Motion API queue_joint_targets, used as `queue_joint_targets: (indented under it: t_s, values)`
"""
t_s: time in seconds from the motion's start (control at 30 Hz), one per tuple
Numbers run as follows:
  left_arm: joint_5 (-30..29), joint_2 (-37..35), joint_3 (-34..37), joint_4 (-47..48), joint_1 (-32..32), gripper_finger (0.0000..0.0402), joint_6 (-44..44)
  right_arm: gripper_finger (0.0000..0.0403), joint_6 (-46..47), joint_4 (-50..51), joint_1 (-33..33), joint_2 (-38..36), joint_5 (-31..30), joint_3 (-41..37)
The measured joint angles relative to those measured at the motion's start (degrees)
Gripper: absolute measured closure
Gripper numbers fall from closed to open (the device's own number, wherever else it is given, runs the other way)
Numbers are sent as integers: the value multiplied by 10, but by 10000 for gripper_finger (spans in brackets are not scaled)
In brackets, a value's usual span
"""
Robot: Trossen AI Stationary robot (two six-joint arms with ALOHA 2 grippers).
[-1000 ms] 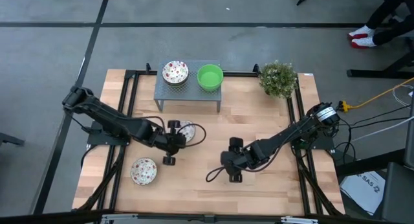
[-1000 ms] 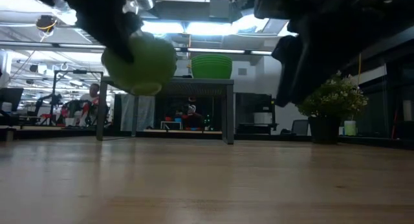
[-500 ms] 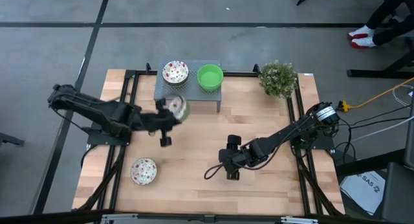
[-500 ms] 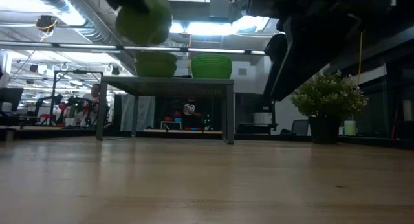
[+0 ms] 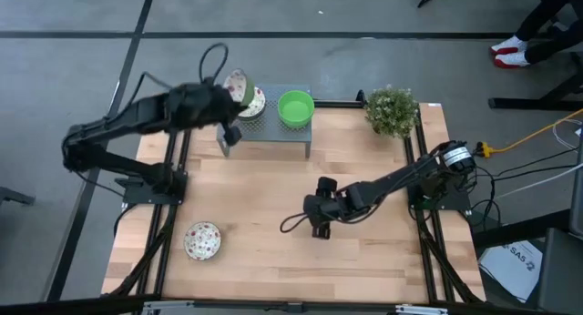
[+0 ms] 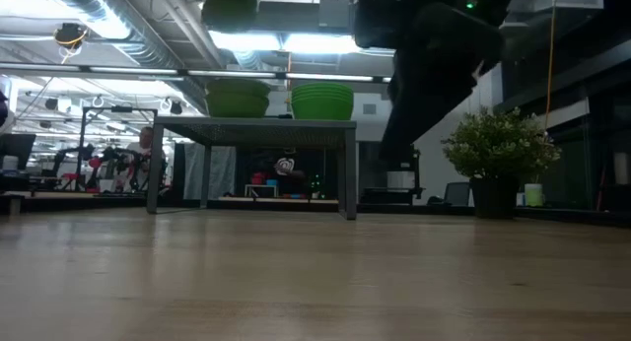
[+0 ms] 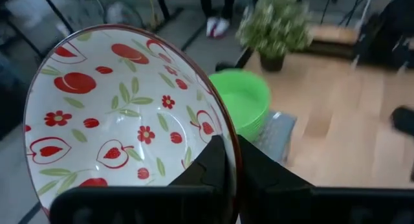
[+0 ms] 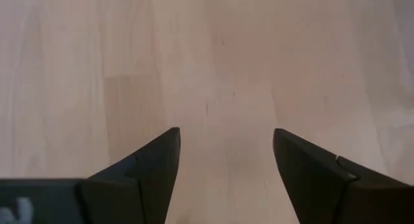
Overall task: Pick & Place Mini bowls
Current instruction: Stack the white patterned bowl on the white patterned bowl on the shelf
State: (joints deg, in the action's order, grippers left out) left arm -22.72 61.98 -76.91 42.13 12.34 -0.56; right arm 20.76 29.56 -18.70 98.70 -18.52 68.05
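Looking level across the wooden table (image 6: 315, 282), you see the grey shelf (image 6: 251, 129) standing at the far side, with two green bowl stacks on top — one darker (image 6: 237, 98), one brighter (image 6: 321, 101) to its right. A green bowl underside (image 6: 230, 4) hangs above the left stack. A dark arm (image 6: 434, 55) descends at upper right — beyond it, the plant (image 6: 501, 149).

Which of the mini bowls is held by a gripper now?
The patterned bowl gripped by its rim in the left gripper, above the shelf; the others rest on surfaces.
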Motion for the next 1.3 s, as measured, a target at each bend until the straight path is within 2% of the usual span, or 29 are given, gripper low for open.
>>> queue_joint_targets:
  t_s: [0.17,0.23,0.43,0.6,0.97,1.13,1.3]
  values:
    - [125,58,-46,69,104,393,-35,157,36,1,22,0,1,0]
    - [150,86,-60,97,128,393,-58,157,45,3,31,0,1,0]
    - [153,161,-86,145,153,393,-127,157,71,4,46,0,2,0]
    - [153,197,-95,185,157,390,-130,157,77,6,53,0,1,0]
    - [143,215,-97,196,156,382,-142,157,73,9,61,0,1,0]
    - [94,215,-97,193,156,360,-115,157,71,9,71,0,1,0]
    - [103,215,-97,194,156,325,-97,157,71,9,78,0,1,0]
